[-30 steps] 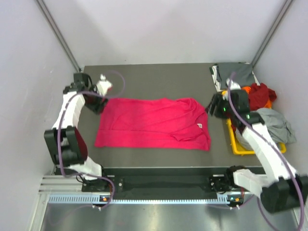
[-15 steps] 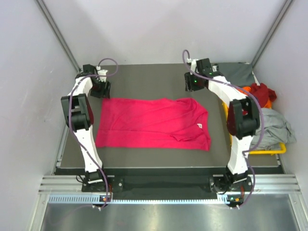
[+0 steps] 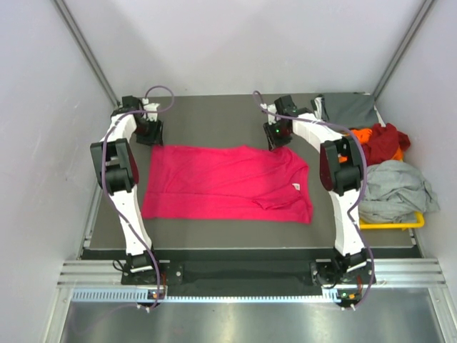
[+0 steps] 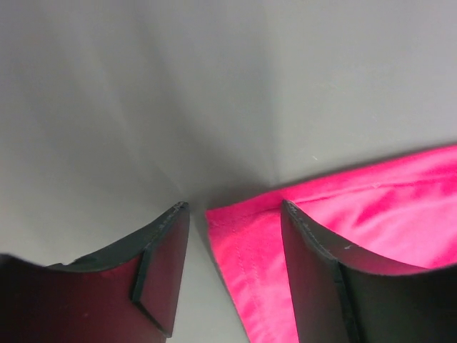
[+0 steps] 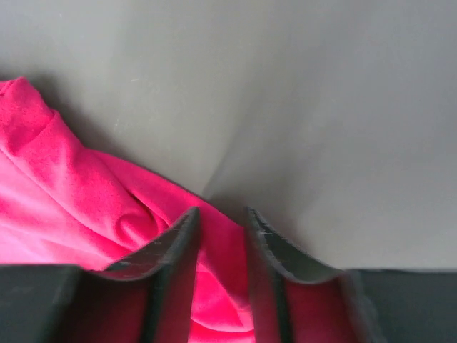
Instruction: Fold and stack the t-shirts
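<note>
The magenta-pink t-shirt (image 3: 228,182) lies spread flat on the dark table, its white neck label (image 3: 295,186) at the right. My left gripper (image 3: 151,136) is at its far left corner. In the left wrist view it (image 4: 232,211) is open, with the hemmed corner (image 4: 250,243) between the jaws. My right gripper (image 3: 273,137) is at the shirt's far right edge. In the right wrist view it (image 5: 221,213) stands nearly closed, with a fold of pink cloth (image 5: 71,186) lying between the jaws.
A dark grey shirt (image 3: 350,111) lies folded at the table's far right corner. A yellow bin (image 3: 389,224) at the right edge holds orange (image 3: 364,133), dark red (image 3: 385,143) and light grey (image 3: 396,189) shirts. Grey walls stand close on both sides.
My right arm swung from beside the bin to the table's far side, then came down onto the pink shirt's far right edge. My left arm reached to the far left corner and stays there.
</note>
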`<state>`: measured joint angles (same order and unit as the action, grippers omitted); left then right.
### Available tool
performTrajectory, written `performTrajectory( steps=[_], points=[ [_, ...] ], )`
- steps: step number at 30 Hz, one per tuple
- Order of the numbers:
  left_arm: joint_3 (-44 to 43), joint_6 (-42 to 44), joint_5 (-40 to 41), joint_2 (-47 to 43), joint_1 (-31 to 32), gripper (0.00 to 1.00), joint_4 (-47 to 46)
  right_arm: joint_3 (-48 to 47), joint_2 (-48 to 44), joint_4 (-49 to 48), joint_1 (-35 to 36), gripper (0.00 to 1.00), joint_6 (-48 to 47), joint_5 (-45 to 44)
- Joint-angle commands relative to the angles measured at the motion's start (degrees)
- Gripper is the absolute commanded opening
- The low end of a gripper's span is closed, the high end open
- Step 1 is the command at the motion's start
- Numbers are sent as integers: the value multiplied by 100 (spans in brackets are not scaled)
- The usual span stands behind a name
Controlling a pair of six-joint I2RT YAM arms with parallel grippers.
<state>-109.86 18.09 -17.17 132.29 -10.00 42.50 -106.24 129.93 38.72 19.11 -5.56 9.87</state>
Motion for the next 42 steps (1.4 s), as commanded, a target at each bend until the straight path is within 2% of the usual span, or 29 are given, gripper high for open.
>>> performTrajectory(
  steps=[1,2,3,4,5,6,10,14,18,26,27,28,32,37,42],
  points=[
    [430,177,-472,-168,-20,56,488,-213,-125,39,31,28,11,42],
    [492,204,-463,-229,-20,48,435,-205,-134,22,22,24,29,24],
    [544,221,-472,-291,-20,41,434,-213,-143,13,14,15,64,-2],
    [536,239,-489,-318,-20,32,443,-213,-161,-5,5,10,99,-81],
    [519,257,-568,-326,-20,0,461,-213,-222,-22,-13,6,143,-134],
    [475,309,-655,-344,-20,0,548,-205,-266,-92,-30,0,248,-169],
    [562,415,-885,-607,-28,0,488,119,-783,-417,-74,0,530,-371],
    [1238,301,-841,-1527,-160,0,-337,1076,-1967,-979,-83,0,969,-617],
    [1958,449,-770,-2206,-230,0,-708,2605,-3068,-1638,-75,0,1355,-714],
    [3408,1275,-605,-3489,-274,0,-603,5415,-5158,-2368,-40,0,2199,-688],
    [4063,1555,-334,-3673,-327,0,-577,6125,-5614,-2700,22,0,2652,-662],
    [4069,1558,-331,-3675,-327,0,-576,6132,-5619,-2703,22,0,2657,-662],
    [4578,1917,-269,-3833,-477,0,-436,7245,-6399,-3054,162,0,3139,-732],
    [4773,2032,64,-3702,-485,0,-751,7723,-6472,-3204,163,0,3333,-907],
    [4378,1980,153,-3473,-485,0,-787,7715,-6699,-3011,110,0,3351,-1119]
  ],
)
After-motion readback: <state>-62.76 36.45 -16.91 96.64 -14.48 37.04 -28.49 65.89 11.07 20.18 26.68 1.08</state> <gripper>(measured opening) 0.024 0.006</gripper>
